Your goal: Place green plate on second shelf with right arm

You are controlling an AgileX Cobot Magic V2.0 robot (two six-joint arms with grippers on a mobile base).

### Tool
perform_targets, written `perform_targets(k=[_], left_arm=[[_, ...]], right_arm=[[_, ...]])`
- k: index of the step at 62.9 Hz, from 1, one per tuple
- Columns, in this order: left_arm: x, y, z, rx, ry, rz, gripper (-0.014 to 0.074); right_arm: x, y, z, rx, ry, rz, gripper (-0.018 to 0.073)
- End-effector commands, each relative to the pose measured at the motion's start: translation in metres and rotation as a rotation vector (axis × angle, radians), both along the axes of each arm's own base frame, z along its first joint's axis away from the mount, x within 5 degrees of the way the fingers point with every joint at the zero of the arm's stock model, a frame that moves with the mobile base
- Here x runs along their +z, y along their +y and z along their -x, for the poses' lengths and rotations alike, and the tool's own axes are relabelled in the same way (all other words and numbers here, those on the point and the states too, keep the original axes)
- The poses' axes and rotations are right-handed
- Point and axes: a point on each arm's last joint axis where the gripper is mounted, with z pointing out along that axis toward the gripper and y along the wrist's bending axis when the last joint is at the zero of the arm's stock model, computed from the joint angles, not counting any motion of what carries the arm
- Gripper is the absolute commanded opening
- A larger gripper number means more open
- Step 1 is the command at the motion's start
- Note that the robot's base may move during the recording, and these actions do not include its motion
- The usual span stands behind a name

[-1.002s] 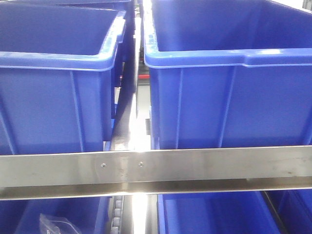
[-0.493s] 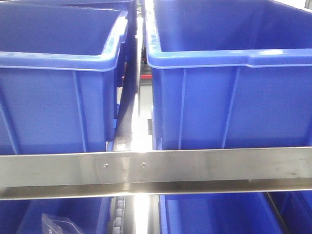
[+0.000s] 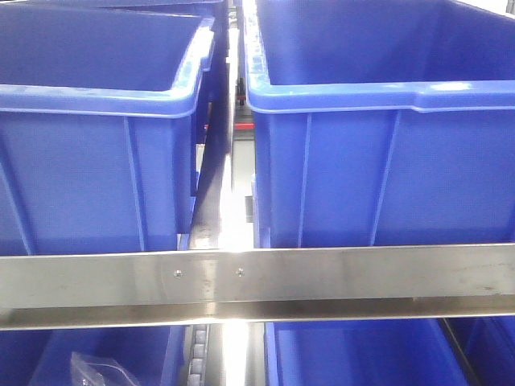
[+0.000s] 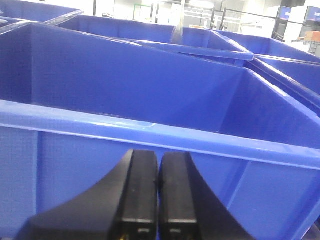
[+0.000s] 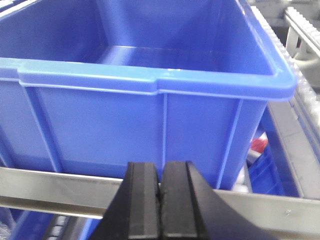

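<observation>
The green plate is not in any view. My right gripper (image 5: 160, 172) is shut and empty, in front of a large blue bin (image 5: 150, 75) that stands behind a steel shelf rail (image 5: 45, 187). My left gripper (image 4: 159, 162) is shut and empty, close to the front wall of another blue bin (image 4: 125, 80). Neither gripper shows in the front view, where two blue bins (image 3: 88, 121) (image 3: 386, 121) stand side by side on the shelf.
A steel rail (image 3: 257, 281) crosses the front view below the bins. More blue bins sit on the lower level (image 3: 354, 354); a clear plastic bag (image 3: 100, 370) lies in the lower left one. Roller tracks (image 5: 305, 110) and a red item (image 5: 258, 145) lie right of the right bin.
The front view has shifted slightly: the bins and the gap between them have drifted a little to the right in the frame. Nothing was gripped or released.
</observation>
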Motion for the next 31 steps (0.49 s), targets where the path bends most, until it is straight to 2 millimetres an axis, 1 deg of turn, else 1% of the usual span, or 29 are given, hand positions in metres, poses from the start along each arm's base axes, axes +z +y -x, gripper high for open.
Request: perform_targets(k=[1,15,31], left_arm=[[-0.0058,0.0000,0.0001,-0.003,-0.053,0.015,0.0130],[-0.0058,0.0000,0.0001,-0.003,-0.053,0.015,0.0130],[-0.0058,0.0000,0.0001,-0.003,-0.053,0.015,0.0130]], right_arm=[[0.0177,-0.0009,0.0026,-0.007,-0.151,0.020,0.0056],[0.0172,-0.0009,0.0026,-0.005,-0.136,-0.047,0.0056],[0.0172,-0.0009,0.0026,-0.005,-0.136,-0.049,0.0056]])
